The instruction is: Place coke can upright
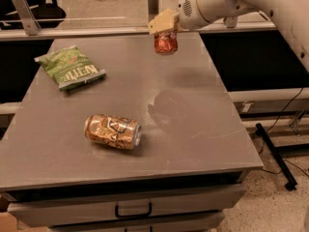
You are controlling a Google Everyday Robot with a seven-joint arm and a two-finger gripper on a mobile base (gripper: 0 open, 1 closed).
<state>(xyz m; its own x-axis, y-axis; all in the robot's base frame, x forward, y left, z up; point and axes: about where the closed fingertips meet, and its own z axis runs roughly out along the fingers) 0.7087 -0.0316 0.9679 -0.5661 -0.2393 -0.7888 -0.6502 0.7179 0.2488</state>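
Tan two-finger gripper (pixel 165 30) clamped on small red aluminium coke can (pixel 165 43), aloft over far side of grey metal table (pixel 207 129). Risk: release from such height, then bounce, topple, roll off edge.
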